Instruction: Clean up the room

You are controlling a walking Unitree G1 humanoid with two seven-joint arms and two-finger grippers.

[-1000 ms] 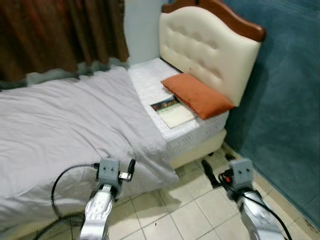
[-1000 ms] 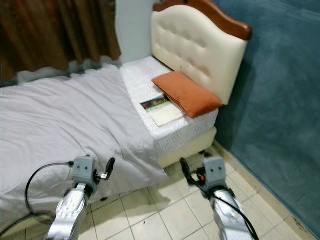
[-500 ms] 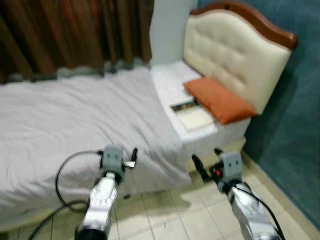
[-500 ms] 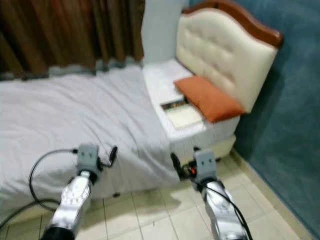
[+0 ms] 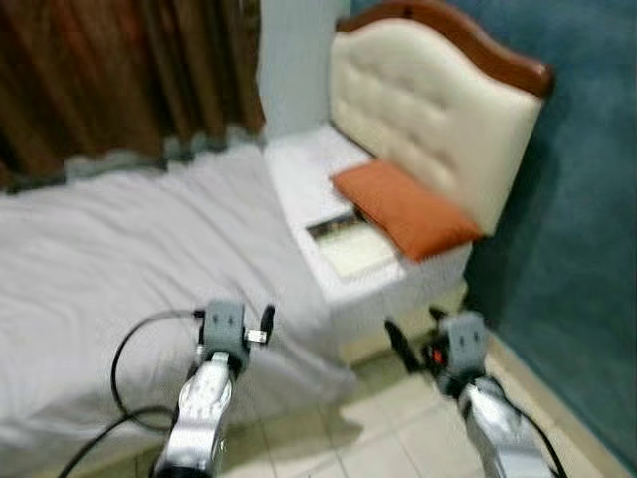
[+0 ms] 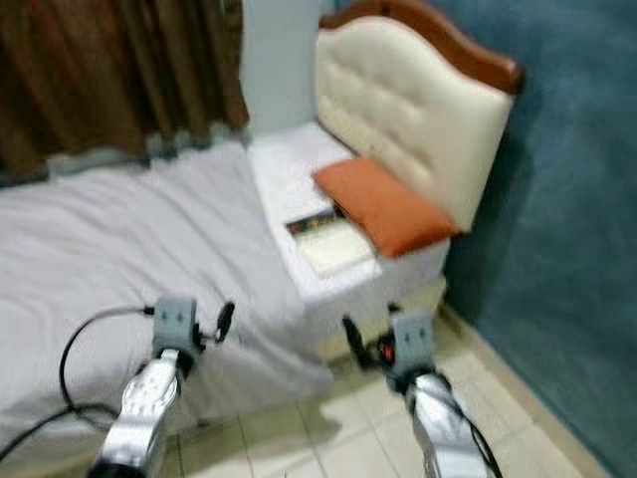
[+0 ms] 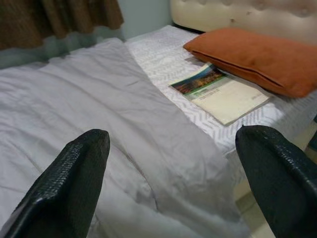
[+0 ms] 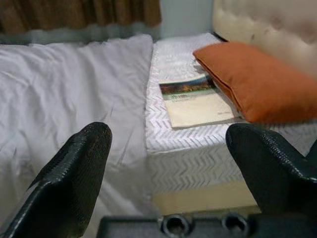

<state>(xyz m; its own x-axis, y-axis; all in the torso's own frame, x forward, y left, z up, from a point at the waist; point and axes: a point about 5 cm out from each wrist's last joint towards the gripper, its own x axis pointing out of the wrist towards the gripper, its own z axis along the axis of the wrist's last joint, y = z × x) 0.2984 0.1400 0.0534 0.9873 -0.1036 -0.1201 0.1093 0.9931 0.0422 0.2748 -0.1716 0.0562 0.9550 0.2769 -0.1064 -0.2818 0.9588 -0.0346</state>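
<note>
Both tools spread, empty; book (image 7: 221,91) beside orange pillow (image 7: 252,55)

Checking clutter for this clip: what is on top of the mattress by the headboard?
An orange pillow and a book beside it lie on the mattress. A grey sheet covers the rest.

A bed (image 5: 398,284) with a padded cream headboard (image 5: 428,110) stands on a pale tiled floor (image 5: 388,418). A grey cover (image 5: 119,249) is spread over most of it. On the bare white patterned mattress by the headboard lie an orange pillow (image 5: 403,209) and, just beside it, a book (image 7: 220,89)
</note>
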